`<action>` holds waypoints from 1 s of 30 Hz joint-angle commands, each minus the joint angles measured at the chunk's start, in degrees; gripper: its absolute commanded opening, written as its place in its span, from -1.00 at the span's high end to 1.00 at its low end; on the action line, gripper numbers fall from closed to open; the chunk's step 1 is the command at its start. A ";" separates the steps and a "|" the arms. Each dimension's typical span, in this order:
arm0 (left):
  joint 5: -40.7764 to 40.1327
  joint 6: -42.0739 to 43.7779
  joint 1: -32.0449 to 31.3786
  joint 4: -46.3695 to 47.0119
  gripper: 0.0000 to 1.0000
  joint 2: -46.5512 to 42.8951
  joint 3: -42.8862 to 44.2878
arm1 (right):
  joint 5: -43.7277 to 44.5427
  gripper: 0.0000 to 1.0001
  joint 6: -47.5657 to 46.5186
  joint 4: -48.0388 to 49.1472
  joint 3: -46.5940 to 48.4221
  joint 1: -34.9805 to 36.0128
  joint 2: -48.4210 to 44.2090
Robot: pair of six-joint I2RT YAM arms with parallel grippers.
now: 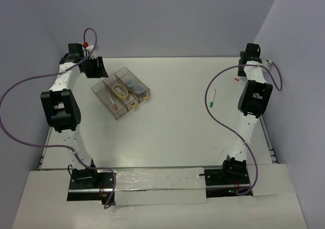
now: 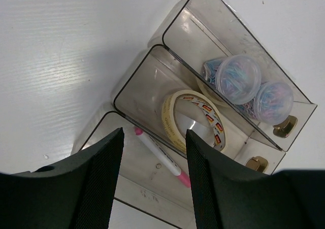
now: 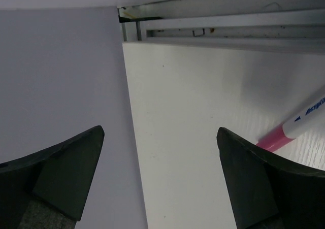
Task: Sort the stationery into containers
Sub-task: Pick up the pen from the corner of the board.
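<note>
The containers (image 1: 121, 92) are three clear bins joined side by side at the back left of the table. In the left wrist view the nearest bin (image 2: 152, 181) holds a white pen with pink ends (image 2: 160, 155). A roll of tape (image 2: 195, 120) lies in the middle bin, and two round clear boxes of coloured clips (image 2: 238, 79) in the far one. My left gripper (image 2: 154, 132) hangs open above the pen's bin, gripping nothing. Near the back right corner my right gripper (image 3: 160, 131) stands wide open and empty. A pink-tipped pen (image 3: 292, 130) lies just outside its right finger. A green-tipped pen (image 1: 212, 98) rests on the table.
In the right wrist view the lilac wall (image 3: 56, 71) meets the table's edge on the left, and a metal rail (image 3: 223, 28) runs along the far side. Purple cables (image 1: 213, 102) loop from both arms over the table.
</note>
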 commanded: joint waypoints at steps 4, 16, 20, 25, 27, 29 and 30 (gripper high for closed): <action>1.41 -3.26 0.44 -0.21 -0.17 -1.82 -1.36 | 5.82 -1.00 -2.03 5.13 -1.48 -1.33 -0.77; 1.55 -3.71 1.09 -1.44 -0.17 -1.78 -1.10 | 6.84 -1.00 0.20 4.82 -7.92 -3.88 -1.82; 1.80 -4.15 1.31 -1.33 -0.17 -1.66 -1.02 | 6.16 -1.00 -1.73 4.95 -8.27 -4.52 -1.99; 1.76 -4.41 1.31 -1.69 -0.17 -0.35 0.89 | 4.60 -1.00 -0.02 6.36 -15.28 -4.41 -5.09; 2.03 -4.37 1.40 -2.05 -0.17 0.06 1.83 | 3.42 -1.00 1.43 8.09 -18.77 -4.62 -6.55; 2.12 -4.08 1.42 -2.15 -0.18 0.20 2.22 | 3.10 -1.00 1.28 7.49 -19.15 -4.67 -6.70; 2.12 -3.88 1.49 -2.15 -0.18 0.20 2.16 | 3.10 -1.00 1.22 6.37 -18.95 -4.67 -6.57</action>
